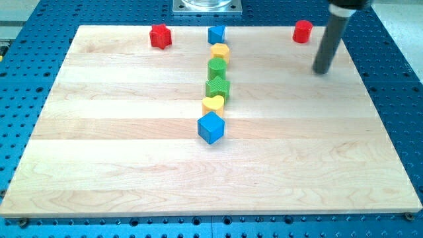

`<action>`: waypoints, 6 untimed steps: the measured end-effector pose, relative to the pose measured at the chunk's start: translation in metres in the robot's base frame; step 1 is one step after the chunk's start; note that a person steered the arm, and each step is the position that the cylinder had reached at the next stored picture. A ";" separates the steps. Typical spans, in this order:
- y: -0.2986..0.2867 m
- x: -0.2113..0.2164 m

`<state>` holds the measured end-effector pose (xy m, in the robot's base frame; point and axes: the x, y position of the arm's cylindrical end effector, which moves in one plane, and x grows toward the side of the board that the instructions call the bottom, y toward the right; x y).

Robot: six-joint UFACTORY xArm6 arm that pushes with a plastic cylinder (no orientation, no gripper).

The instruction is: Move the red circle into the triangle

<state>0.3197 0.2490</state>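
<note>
Red plastic is what the task turns on: the red circle (303, 31), a short upright cylinder, is sitting at the view's top right of the wooden board (132, 165), close to the far edge. The rod is hanging just to its right and a little toward the view's bottom, with my tip (322, 71) resting near the cylinder but apart from it. The arm is carrying no jaws at all — only the bare rod, holding nothing — so any talk of taking hold comes down to where the tip should press.

The cylinder is looking small, light and stiff, and the smooth wood is probably letting it slide easily. Its round side is the awkward part: a push off its centre line would likely be sending it skidding sideways off the tip, so contact is best made squarely on the face opposite the way it must travel.

One block is reading clearly as a triangle. Down the board's middle a column is running — a blue triangle (217, 34), a yellow block (220, 51), a green block (217, 67), a green star-like block (217, 87), a yellow heart (213, 103) and a larger blue cube (211, 127) — with a red star (160, 36) at the view's top left. The blue triangle is the one meant.
</note>
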 end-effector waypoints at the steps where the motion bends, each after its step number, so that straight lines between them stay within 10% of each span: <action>1: 0.011 -0.043; 6: -0.094 -0.093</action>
<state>0.2264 0.1549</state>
